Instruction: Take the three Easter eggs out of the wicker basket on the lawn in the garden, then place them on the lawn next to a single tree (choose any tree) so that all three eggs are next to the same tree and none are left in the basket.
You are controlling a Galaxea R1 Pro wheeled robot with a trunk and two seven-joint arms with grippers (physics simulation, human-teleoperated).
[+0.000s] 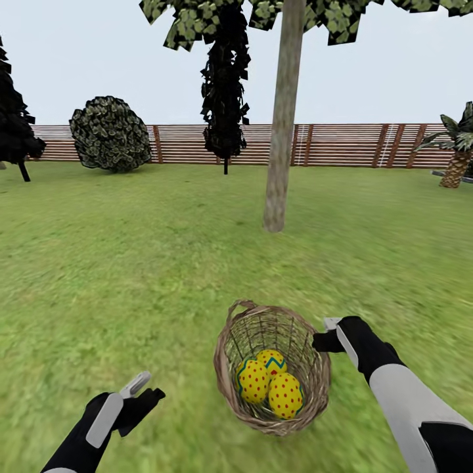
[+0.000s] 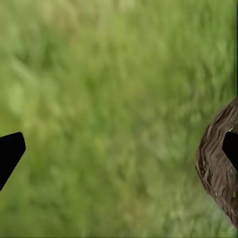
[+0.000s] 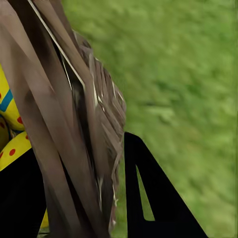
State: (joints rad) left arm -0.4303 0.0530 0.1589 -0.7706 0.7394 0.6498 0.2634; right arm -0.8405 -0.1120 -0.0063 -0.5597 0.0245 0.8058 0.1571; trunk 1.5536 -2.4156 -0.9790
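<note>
the three easter eggs [image 1: 270, 384] lie together inside the wicker basket [image 1: 231, 387], which is held above the lawn [image 1: 131, 263] in front of the pale-trunked tree [image 1: 281, 144]. the right gripper [image 1: 326, 333] pinches the basket's right rim, one finger inside the wall and one outside. the left gripper [image 1: 146, 385] hovers over grass to the basket's left, fingers spread and empty.
</note>
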